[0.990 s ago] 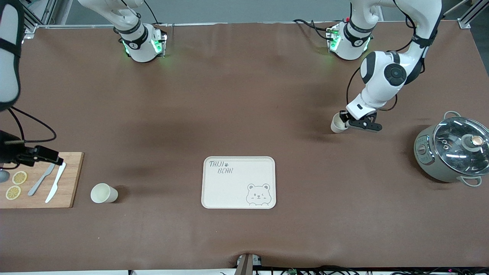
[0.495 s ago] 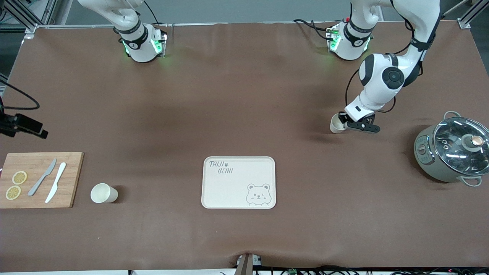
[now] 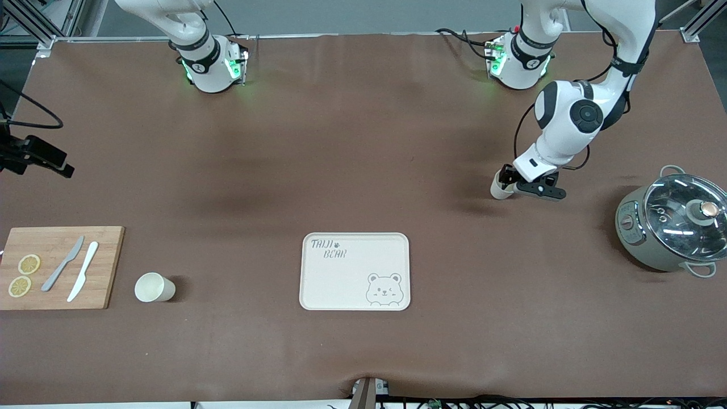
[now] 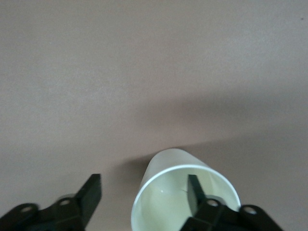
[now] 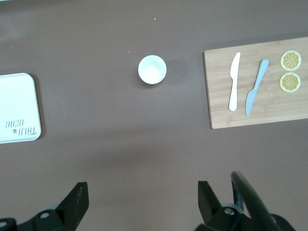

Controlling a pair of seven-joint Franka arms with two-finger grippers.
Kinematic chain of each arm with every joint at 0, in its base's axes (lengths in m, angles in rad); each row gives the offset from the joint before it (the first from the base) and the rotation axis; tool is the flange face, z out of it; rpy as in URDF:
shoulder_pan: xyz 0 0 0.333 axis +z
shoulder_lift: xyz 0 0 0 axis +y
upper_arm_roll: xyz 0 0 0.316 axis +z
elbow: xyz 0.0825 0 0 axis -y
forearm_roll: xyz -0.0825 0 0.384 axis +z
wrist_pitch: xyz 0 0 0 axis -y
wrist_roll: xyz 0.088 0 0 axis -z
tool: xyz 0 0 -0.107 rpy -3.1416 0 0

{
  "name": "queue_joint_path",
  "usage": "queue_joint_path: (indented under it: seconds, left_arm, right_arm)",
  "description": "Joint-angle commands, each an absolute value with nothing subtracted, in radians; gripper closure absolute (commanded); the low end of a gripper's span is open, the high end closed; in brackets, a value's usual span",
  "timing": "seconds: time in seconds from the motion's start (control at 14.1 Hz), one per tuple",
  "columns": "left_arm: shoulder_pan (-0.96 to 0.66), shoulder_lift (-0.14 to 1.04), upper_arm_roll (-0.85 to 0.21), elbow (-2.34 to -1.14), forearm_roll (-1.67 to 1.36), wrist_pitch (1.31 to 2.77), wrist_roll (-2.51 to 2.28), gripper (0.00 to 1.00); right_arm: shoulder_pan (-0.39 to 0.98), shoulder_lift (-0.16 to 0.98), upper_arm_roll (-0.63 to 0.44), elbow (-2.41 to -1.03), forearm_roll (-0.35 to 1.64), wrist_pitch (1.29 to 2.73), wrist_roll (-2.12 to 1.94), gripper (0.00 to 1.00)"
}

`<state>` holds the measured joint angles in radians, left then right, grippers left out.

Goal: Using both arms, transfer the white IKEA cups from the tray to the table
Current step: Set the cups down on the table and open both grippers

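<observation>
Left pincer [image 3: 509, 187] straddles cup [image 3: 500, 188] rim, one finger [image 4: 195, 190] inside, jaws wide, ungripped. Right pincer [image 5: 139, 202] high over bench [image 3: 363, 170], wide, empty. Second cup [image 3: 152, 287] beside cutting board [image 3: 102, 267].

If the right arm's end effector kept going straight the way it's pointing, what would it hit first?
The right end effector points down at bare brown table; that is likely what it meets first. The cup and cutting board lie off that line, though depth is unclear.
</observation>
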<state>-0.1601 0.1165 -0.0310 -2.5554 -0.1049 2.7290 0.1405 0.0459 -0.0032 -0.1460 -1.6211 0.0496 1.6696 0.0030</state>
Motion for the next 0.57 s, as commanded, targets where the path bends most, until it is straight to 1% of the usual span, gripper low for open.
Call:
queue_joint_path:
  seconds: [0.0, 0.14, 0.28, 0.35, 0.49]
  left_arm:
    - [-0.146, 0.031, -0.034, -2.562, -0.143, 2.622, 0.199, 0.00]
    - [-0.146, -0.007, -0.029, -2.556, -0.143, 2.559, 0.199, 0.00]
    - [-0.147, -0.018, -0.026, -2.484, -0.143, 2.475, 0.183, 0.00]
    - [-0.146, -0.017, -0.026, -2.411, -0.144, 2.395, 0.175, 0.00]
    - [-0.146, 0.020, -0.017, -2.195, -0.143, 2.175, 0.085, 0.00]
  right_arm:
    - [0.051, -0.048, -0.135, -1.689, 0.032, 1.701, 0.023, 0.00]
    - [0.058, -0.043, -0.130, -1.658, 0.038, 1.698, 0.026, 0.00]
    - [0.060, -0.034, -0.132, -1.632, 0.044, 1.687, 0.026, 0.00]
    - [0.060, -0.029, -0.133, -1.629, 0.043, 1.689, 0.026, 0.00]
    - [0.061, -0.028, -0.133, -1.620, 0.043, 1.687, 0.025, 0.00]
